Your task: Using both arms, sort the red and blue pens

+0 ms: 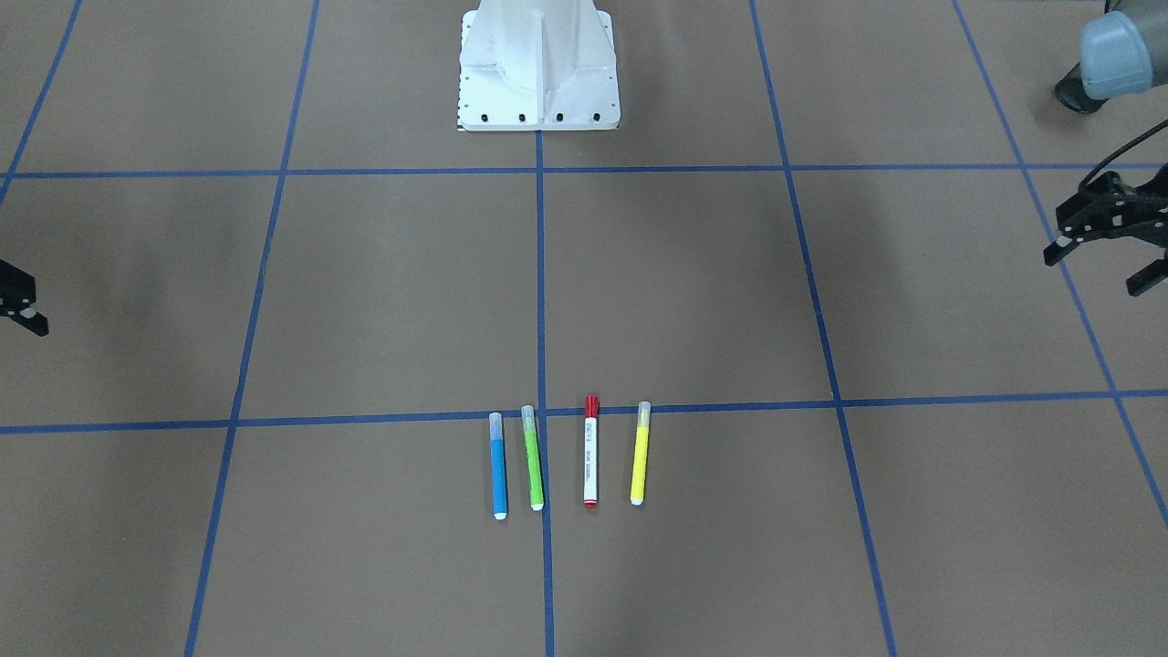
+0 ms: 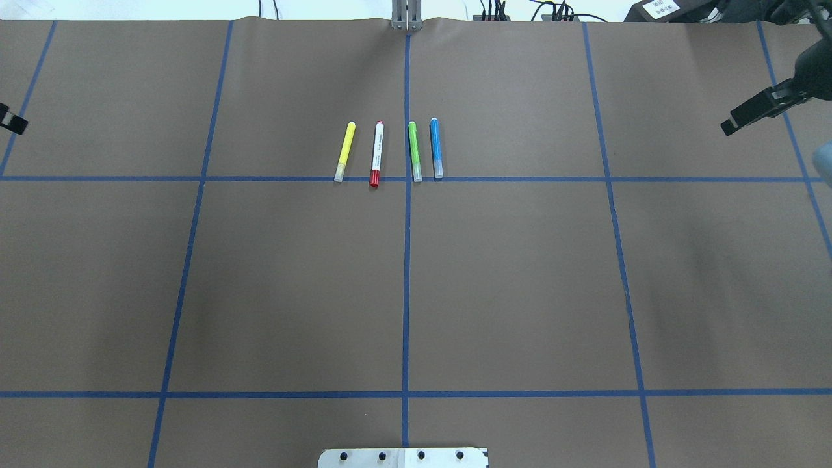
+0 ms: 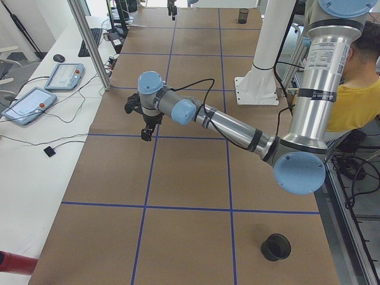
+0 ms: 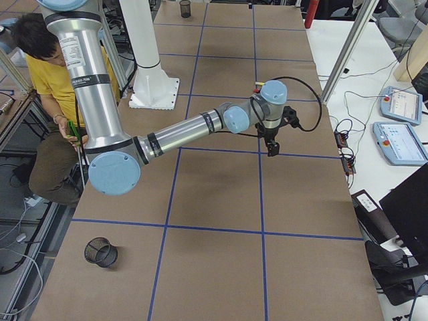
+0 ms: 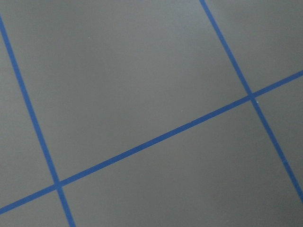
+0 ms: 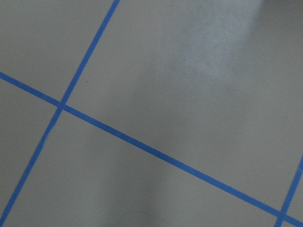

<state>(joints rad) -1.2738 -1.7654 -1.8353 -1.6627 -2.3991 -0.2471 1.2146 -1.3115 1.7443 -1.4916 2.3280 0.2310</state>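
Four pens lie side by side near the table's middle, on the side far from the robot. The red pen (image 1: pixel 590 456) (image 2: pixel 376 153) has a white barrel and a red cap. The blue pen (image 1: pixel 498 470) (image 2: pixel 436 148) has a clear cap. A green marker (image 1: pixel 533 461) lies between them, and a yellow marker (image 1: pixel 640 456) lies beyond the red one. My left gripper (image 1: pixel 1092 274) (image 3: pixel 138 122) hovers open and empty far to the side. My right gripper (image 4: pixel 281 137) hangs at the opposite side with its fingers (image 2: pixel 747 115) spread and nothing in them. Both wrist views show only brown paper and blue tape.
The white robot base (image 1: pixel 538 82) stands at the table's robot side. A black mesh cup (image 3: pixel 276 246) sits at the left end and another (image 4: pixel 100 252) at the right end. A person in a yellow shirt (image 4: pixel 47 73) sits behind the robot.
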